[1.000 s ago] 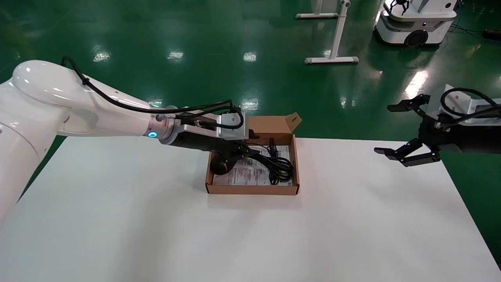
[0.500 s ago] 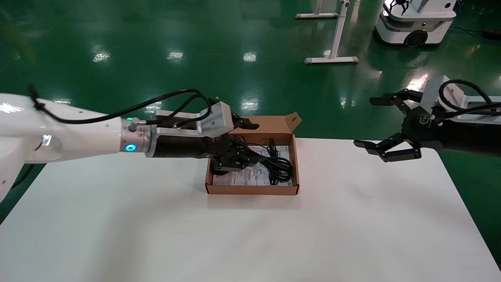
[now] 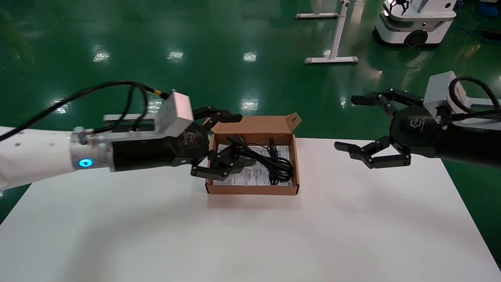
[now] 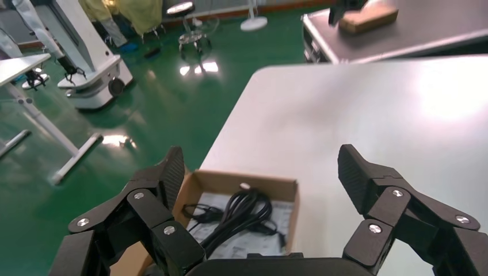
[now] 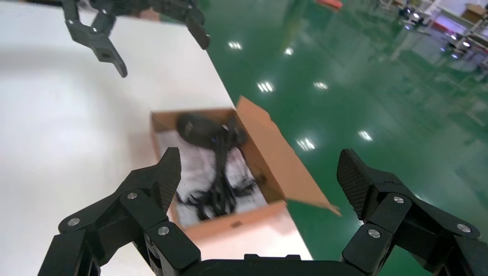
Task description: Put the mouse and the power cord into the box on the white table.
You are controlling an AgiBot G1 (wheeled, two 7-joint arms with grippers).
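Note:
The brown box (image 3: 254,190) stands at the far middle of the white table (image 3: 156,235), lid flap up. Inside it the coiled power cord (image 3: 280,166) lies on the printed sheet. In the right wrist view the black mouse (image 5: 194,126) rests at the box's (image 5: 230,224) left end beside the cord (image 5: 221,172). In the head view my left gripper's lower finger mostly hides the mouse. My left gripper (image 3: 240,139) hovers open and empty over that end; its wrist view shows the cord (image 4: 239,211) below. My right gripper (image 3: 348,123) hangs open and empty right of the box.
A wheeled white robot base (image 3: 415,19) and a white stand (image 3: 332,58) are on the green floor beyond the table. Bare tabletop spreads in front of the box and on both sides of it.
My left gripper has let go of the mouse in the box, opened and drawn back to the left. My right arm has moved left, closer to the box.

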